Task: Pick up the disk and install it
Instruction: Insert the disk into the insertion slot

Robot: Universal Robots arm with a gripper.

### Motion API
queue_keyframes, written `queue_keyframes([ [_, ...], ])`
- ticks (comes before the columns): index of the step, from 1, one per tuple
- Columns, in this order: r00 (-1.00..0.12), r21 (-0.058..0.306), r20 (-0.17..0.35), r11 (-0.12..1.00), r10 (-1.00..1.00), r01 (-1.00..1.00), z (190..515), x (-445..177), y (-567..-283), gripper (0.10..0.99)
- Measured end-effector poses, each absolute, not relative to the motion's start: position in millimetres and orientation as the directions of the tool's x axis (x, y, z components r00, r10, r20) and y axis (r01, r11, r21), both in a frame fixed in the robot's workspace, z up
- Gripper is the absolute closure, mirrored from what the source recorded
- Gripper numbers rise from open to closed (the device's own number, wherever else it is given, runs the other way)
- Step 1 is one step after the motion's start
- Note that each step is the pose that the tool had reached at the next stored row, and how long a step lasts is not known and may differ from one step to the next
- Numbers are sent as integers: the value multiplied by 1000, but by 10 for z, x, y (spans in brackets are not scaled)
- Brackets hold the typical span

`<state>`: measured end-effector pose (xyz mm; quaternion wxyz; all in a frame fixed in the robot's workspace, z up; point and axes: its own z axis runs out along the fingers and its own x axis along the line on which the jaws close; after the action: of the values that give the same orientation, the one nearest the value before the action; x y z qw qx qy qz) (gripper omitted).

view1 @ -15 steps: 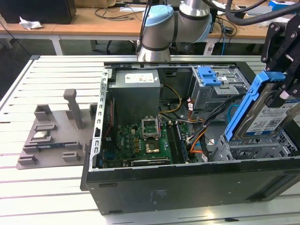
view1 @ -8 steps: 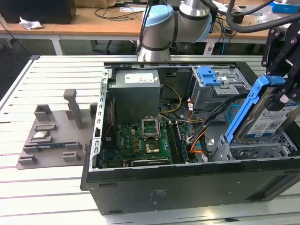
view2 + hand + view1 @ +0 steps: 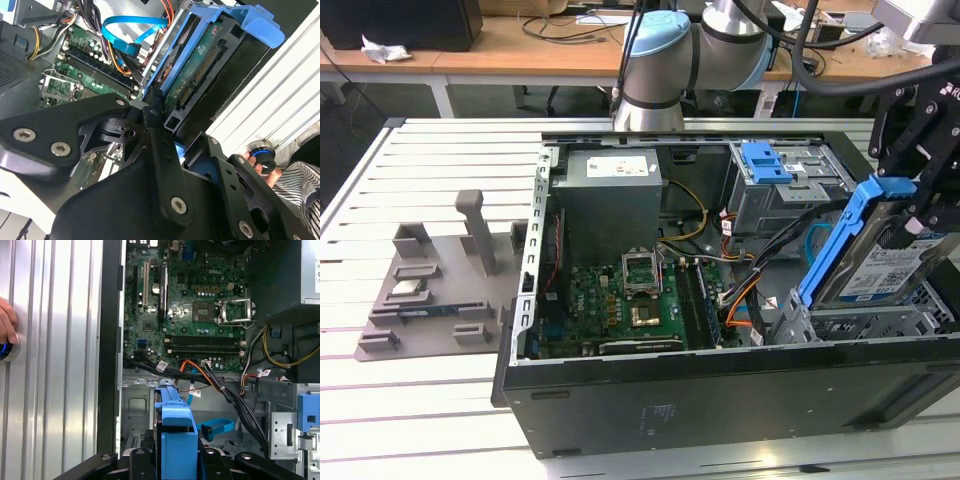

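My fingers (image 3: pixel 155 135) pinch the disk (image 3: pixel 885 262) by its blue-framed edges. It leans steeply, long axis nearly upright, label facing outward, above the grey drive cage (image 3: pixel 850 325) inside the open computer case (image 3: pixel 720 400), at the exterior view's right.

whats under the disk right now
Below the tilted disk is a grey metal drive cage in a corner of the open computer case. The cage's near rails show; its inside directly beneath is covered by the disk.
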<state>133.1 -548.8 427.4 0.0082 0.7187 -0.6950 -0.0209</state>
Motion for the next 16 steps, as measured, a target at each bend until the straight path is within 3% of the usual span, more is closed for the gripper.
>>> queue_keyframes([
  [16, 33, 41, -19, -34, -999, -999, 4114, 1331, -5488, 718],
])
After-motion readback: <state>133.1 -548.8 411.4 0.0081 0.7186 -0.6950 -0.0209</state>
